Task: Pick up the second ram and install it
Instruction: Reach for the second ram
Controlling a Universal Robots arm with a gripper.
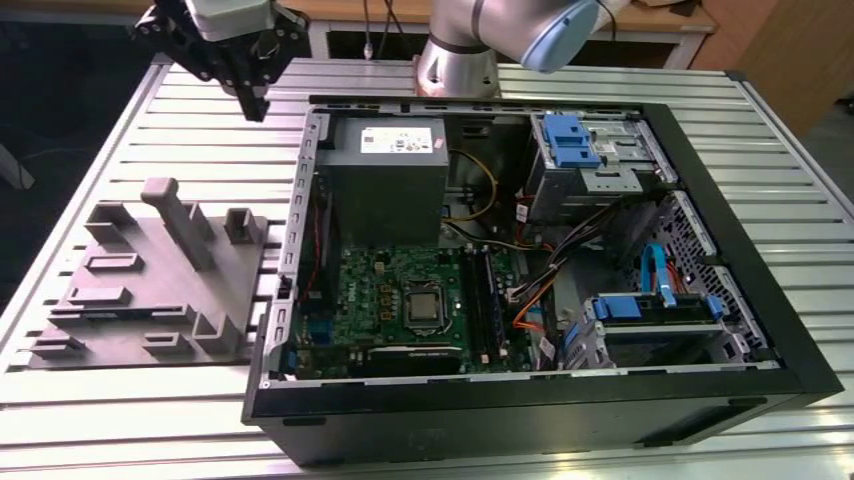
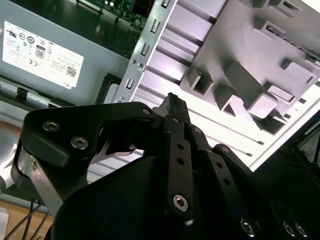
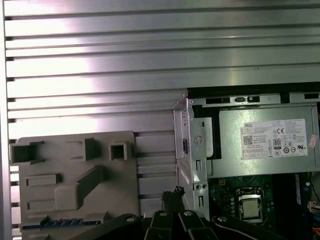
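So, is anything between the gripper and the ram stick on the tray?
Nothing visible. In the first wrist view the black gripper hangs over the ribbed metal table, and the thin blue-green ram stick lies uncovered at the edge of the grey tray.

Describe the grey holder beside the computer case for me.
The grey holder is a matt, plastic-looking block lying flat on the slatted metal table, at the exterior view's left of the open case, apart from it. It carries square pockets, low slots and one tall slanted post. In the first wrist view a thin blue stick lies in one slot.
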